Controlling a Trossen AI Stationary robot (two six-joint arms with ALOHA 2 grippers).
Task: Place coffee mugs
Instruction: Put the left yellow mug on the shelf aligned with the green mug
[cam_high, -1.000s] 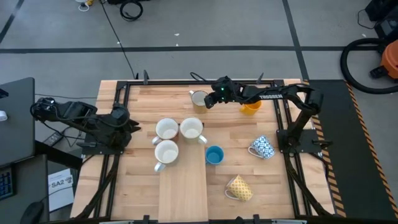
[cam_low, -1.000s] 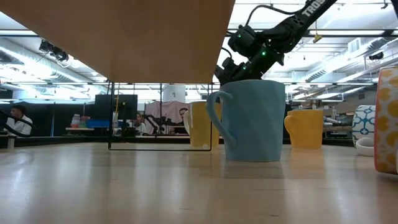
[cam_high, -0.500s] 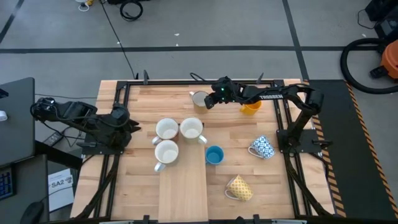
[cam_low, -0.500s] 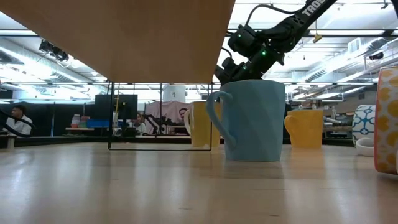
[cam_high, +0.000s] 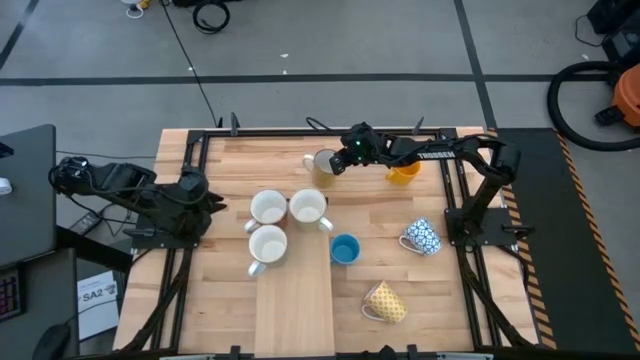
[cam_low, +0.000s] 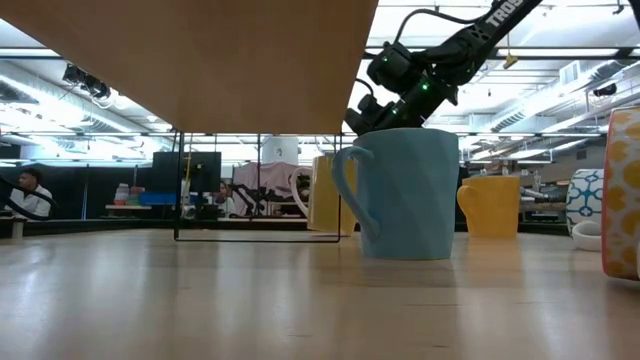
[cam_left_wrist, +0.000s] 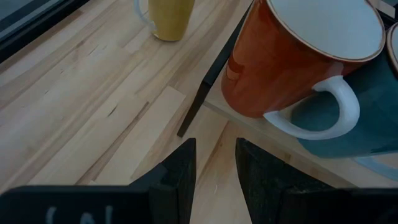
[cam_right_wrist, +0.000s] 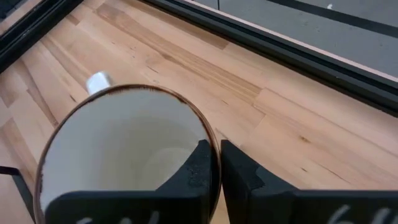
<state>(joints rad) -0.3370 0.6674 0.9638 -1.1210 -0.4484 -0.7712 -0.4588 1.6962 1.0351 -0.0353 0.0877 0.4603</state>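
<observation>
My right gripper (cam_high: 338, 163) is shut on a pale yellow mug (cam_high: 321, 164) with a white inside, at the table's far middle. In the low view this mug (cam_low: 326, 195) stands behind the bright blue mug (cam_low: 405, 190). Three white-lined mugs (cam_high: 267, 207) cluster at the centre, and the far-left one shows orange (cam_left_wrist: 292, 56) in the left wrist view. A blue-and-white patterned mug (cam_high: 422, 237) and a yellow patterned mug (cam_high: 385, 302) lie on their sides at the right. My left gripper (cam_left_wrist: 214, 146) waits open at the left (cam_high: 213, 203), holding nothing. My right gripper pinches the pale yellow mug's brown-edged rim (cam_right_wrist: 210, 132), one finger inside the mug and the other finger (cam_right_wrist: 239, 167) outside. It comes slanting down from the table's right, opposite the handle (cam_right_wrist: 98, 81). The mug stands upright, its base on the table.
An orange-yellow mug (cam_high: 403, 173) stands just right of the held mug, under my right arm. A black frame rail (cam_high: 300, 132) runs along the far edge. A lighter wooden board (cam_high: 295, 310) lies at the near middle. People and desks show in the room behind.
My right gripper has shut on the pale yellow mug's rim. The mug has shifted a little toward the table's right, staying upright.
</observation>
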